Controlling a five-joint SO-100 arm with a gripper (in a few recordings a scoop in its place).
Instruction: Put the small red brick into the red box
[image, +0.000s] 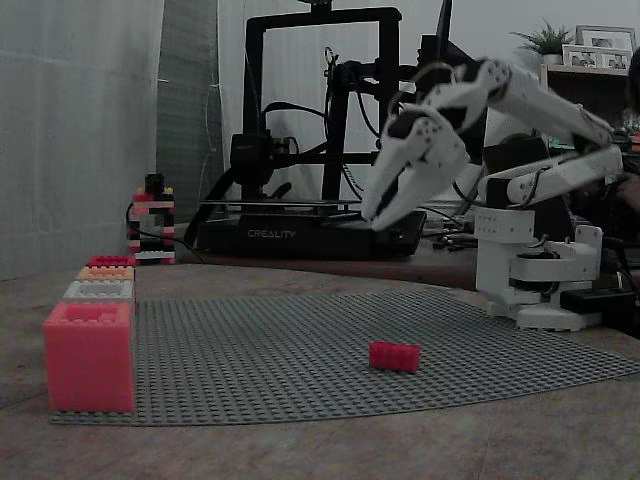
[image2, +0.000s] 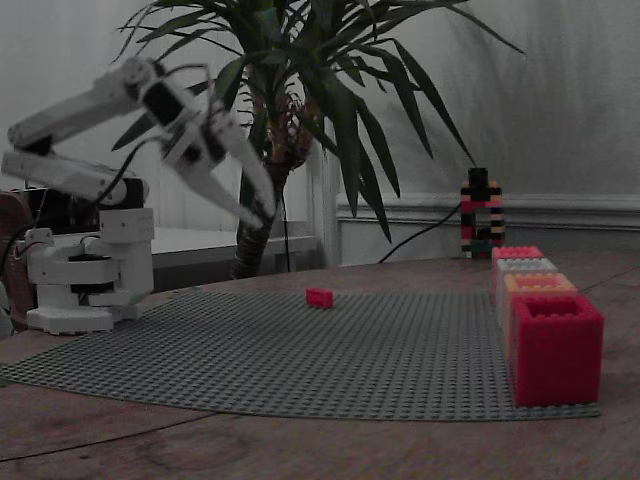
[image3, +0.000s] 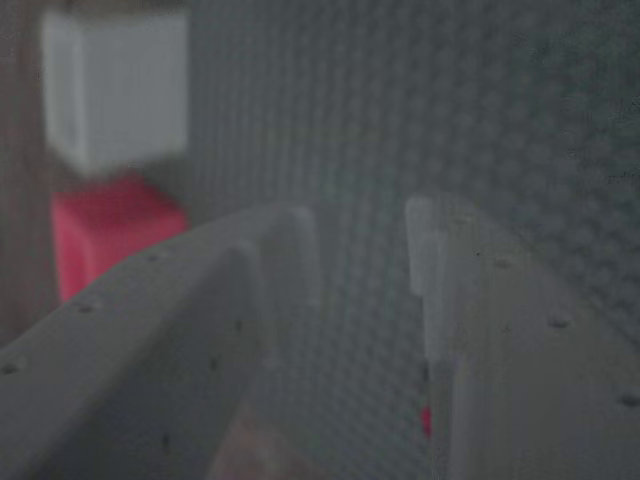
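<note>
The white gripper (image: 377, 212) hangs above the grey baseplate (image: 300, 340), jaws parted and empty. The small red brick (image: 394, 356) lies near the plate's front edge, well apart from the red box (image: 88, 355) at its corner. An off-centre descent could knock the brick askew.

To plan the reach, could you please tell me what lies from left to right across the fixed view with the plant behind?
In a fixed view: robot base → hand → small red brick → brick tower → red box.
</note>
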